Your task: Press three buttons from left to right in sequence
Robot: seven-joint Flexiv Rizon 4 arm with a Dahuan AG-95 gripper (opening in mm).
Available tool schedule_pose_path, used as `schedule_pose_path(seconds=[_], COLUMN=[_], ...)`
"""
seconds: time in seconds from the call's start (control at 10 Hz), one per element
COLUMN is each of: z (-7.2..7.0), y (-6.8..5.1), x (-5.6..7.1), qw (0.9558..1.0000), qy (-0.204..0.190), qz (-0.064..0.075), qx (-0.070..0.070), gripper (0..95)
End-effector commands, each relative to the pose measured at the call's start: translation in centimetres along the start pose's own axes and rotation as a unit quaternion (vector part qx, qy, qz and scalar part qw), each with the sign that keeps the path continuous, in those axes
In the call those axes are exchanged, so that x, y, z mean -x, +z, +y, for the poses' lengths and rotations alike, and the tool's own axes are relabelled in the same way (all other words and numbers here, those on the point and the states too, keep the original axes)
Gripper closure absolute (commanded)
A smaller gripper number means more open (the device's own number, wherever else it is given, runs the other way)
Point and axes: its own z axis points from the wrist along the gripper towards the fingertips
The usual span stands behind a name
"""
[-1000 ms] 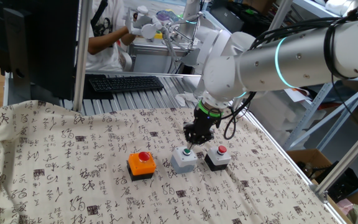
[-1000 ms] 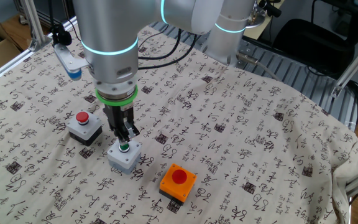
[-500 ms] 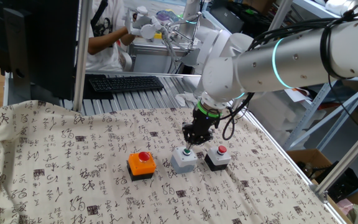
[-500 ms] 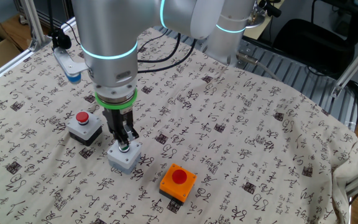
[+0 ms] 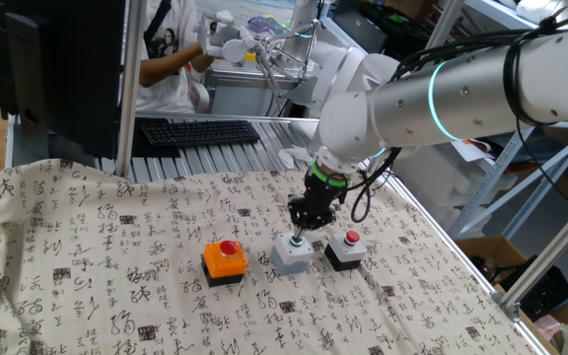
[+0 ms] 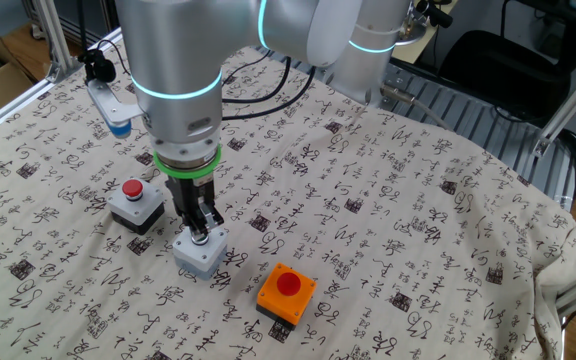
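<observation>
Here the gripper [image 6: 200, 233] tips hide the light grey box's [image 6: 200, 255] green button, seemingly touching it; whether its fingers are parted is unclear.

The bench [image 5: 87, 247] wears a calligraphy-print cloth [image 6: 388, 200]. On the cloth stand, in a row, an orange box [image 5: 225, 261], a grey box [image 5: 292, 252] and a black box [image 5: 344, 248].

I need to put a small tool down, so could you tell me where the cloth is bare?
Bare: the patterned cloth left of the orange box with red button. Crowded: the button row under the pincer.
</observation>
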Motion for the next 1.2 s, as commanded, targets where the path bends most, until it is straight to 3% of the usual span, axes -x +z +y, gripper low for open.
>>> schedule_pose_path(seconds=[0.1,1.2], z=[0.0,0.0], y=[0.0,1.2], x=[-0.1,-0.4], qw=[1.0000,0.9999], qy=[0.002,0.011], qz=[0.001,-0.001], qx=[-0.001,0.001], gripper=[95.0,95.0])
